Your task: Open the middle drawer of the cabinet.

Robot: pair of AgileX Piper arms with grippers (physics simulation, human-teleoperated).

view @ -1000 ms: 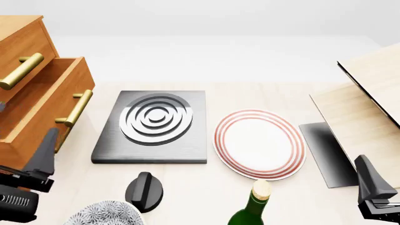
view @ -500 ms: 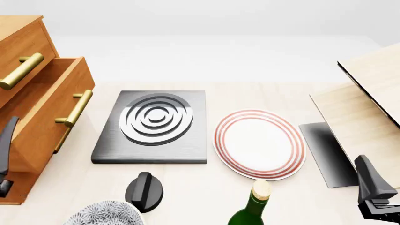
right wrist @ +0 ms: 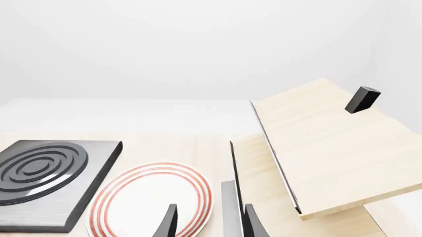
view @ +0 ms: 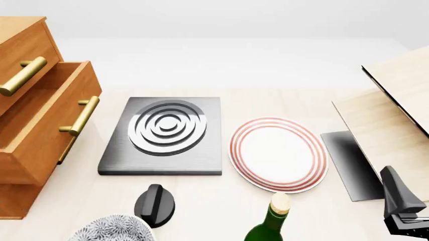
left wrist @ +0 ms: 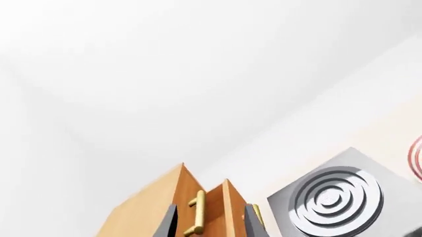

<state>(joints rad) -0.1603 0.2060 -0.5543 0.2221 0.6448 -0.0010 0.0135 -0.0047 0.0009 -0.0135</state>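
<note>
The orange-brown cabinet (view: 23,42) stands at the table's left edge. Its middle drawer (view: 47,125) is pulled well out past the upper drawer, and its brass bar handle (view: 84,115) hangs free. My left gripper (left wrist: 209,224) is out of the front view. In the left wrist view its fingers stand open, well back from the cabinet (left wrist: 155,210), with nothing between them. My right gripper (right wrist: 209,222) is open and empty near the front right corner. One of its dark fingers (view: 397,193) shows in the front view.
A dark hob slab (view: 164,135) lies beside the cabinet, with a red-ringed plate (view: 278,154) to its right. A black knob (view: 154,203), a patterned bowl (view: 110,230) and a green bottle (view: 272,223) sit along the front. A pale wooden rack (view: 392,108) rises at right.
My left gripper has drawn back from the middle drawer toward the left and left the front view. The drawer stays pulled out. The right arm has not moved.
</note>
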